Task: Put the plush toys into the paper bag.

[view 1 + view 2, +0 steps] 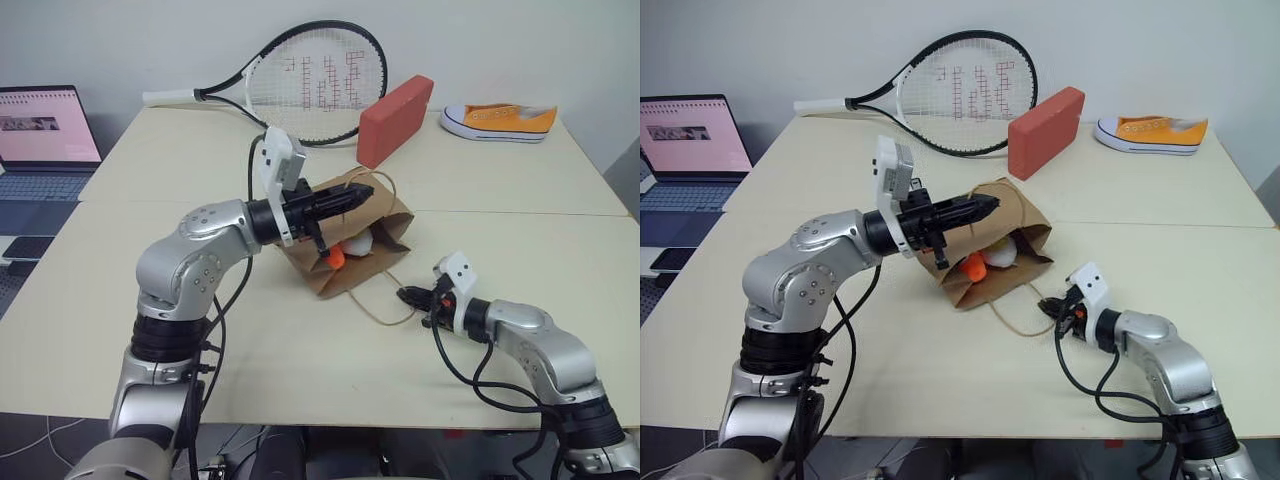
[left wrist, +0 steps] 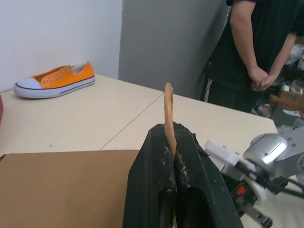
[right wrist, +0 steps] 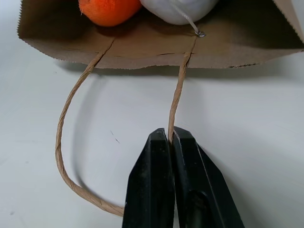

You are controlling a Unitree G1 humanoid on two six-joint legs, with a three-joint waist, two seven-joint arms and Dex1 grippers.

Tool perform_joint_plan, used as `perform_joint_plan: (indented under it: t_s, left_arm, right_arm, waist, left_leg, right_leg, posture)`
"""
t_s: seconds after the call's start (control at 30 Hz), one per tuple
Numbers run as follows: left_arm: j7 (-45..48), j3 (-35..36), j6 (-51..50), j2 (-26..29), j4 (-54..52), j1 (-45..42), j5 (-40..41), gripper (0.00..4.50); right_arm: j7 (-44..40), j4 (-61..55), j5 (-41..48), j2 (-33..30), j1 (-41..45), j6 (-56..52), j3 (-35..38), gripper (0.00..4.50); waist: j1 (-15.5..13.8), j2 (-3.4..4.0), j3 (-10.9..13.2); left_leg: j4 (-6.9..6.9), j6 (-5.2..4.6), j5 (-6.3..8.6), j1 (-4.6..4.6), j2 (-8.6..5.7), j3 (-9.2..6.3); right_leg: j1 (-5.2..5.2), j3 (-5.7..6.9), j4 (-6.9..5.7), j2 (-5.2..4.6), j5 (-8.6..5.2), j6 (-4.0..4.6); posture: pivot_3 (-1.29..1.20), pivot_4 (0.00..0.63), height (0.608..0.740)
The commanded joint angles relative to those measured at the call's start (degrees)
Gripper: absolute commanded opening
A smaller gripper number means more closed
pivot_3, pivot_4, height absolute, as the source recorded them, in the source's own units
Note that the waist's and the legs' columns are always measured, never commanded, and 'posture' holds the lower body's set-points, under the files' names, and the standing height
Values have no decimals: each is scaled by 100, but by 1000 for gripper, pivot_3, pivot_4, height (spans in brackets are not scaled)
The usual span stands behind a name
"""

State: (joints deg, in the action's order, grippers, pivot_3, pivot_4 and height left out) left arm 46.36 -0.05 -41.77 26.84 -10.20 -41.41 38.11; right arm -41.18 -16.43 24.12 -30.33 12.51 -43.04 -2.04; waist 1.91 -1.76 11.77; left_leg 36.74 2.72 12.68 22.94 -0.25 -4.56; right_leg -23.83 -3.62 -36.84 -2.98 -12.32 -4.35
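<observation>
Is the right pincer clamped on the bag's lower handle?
Yes: the right pincer is shut on the lower twisted paper handle of the paper bag, which runs in between its fingers.

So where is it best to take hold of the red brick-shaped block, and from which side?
Grip the red block across its two broad faces, coming from above: it stands on a long narrow edge, so its thin width fits between fingers. Tennis racket lies close on its left.

Both plush toys (image 3: 142, 9) are chopped off by the frame edge, well ahead of the right gripper (image 3: 171, 142). The paper bag (image 3: 156, 42) covers their lower halves, so no faces visible.
</observation>
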Motion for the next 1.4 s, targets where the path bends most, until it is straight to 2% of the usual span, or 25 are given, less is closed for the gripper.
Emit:
perform_joint_plan:
  t_s: [0.03,0.27,0.37,0.47,0.67,0.87,0.97,1.07,1.23,1.4]
  left_arm:
    - [376,153,247,302,86,-325,-68,0]
    - [992,42,506,681,572,-951,-272,0]
    - [1164,-35,511,637,697,-1235,-299,0]
    - [1316,-187,628,530,940,-1448,-447,0]
    - [1395,-448,1104,139,1783,-1796,-902,0]
    - [1416,-486,1338,-256,2413,-1935,-1155,0]
    - [1574,-476,1180,-281,2488,-1968,-1108,577]
    - [1702,-406,1158,-220,2581,-2014,-1094,1440]
    - [1781,-290,1211,-76,2681,-2045,-1144,2926]
    - [1932,-203,1506,254,2369,-1784,-1213,4419]
  right_arm:
    - [-212,-675,661,-283,212,-408,548,59]
    - [-265,-1542,2470,-1041,714,-1705,1707,59]
    - [-101,-1452,3434,-1481,1167,-2380,2290,59]
    - [130,-1191,3943,-1857,1626,-2780,2514,59]
    - [382,-893,3787,-2118,1782,-2704,2258,59]
    - [992,-652,3512,-1775,1884,-2660,1967,59]
    - [1171,-533,3633,-1587,2029,-2653,2047,0]
    - [1189,-487,3678,-1563,2159,-2616,2070,593]
    - [1071,-316,3722,-1686,2415,-2588,2150,2279]
    - [130,-297,3381,-2428,2293,-2086,2169,4063]
  waist:
    - [0,0,0]
    - [-8,0,0]
    - [-10,-1,1]
    - [-11,-2,1]
    - [-13,-1,1]
    - [-4,-1,1]
    - [2,0,2]
    - [-2,0,2]
    - [-4,0,2]
    - [-4,2,3]
  left_leg:
    - [-1,0,0,0,0,0]
    - [-3,0,0,5,0,-2]
    - [-3,0,0,9,0,-1]
    - [-3,-1,0,8,0,-2]
    - [-4,-1,1,9,0,0]
    - [-5,-1,0,23,1,2]
    - [-5,-1,0,28,0,3]
    - [-5,-1,0,32,0,1]
    - [-4,-1,0,34,0,0]
    - [-6,-1,1,36,0,0]
  right_leg:
    - [0,0,0,0,0,0]
    - [-2,3,3,0,-1,2]
    - [-3,2,7,-2,-1,1]
    - [-1,3,9,-2,-5,8]
    - [-3,3,9,-1,-13,22]
    - [-23,0,5,-1,3,-4]
    - [-28,-3,3,-1,3,-5]
    - [-31,0,2,-1,3,-5]
    - [-31,1,3,-1,3,-5]
    - [-34,1,5,-1,3,-5]
  posture:
    - [0,150,740]
    - [0,150,740]
    - [0,150,740]
    - [0,150,740]
    - [0,150,740]
    - [0,150,740]
    - [0,150,740]
    - [0,150,740]
    - [0,150,740]
    - [0,150,740]
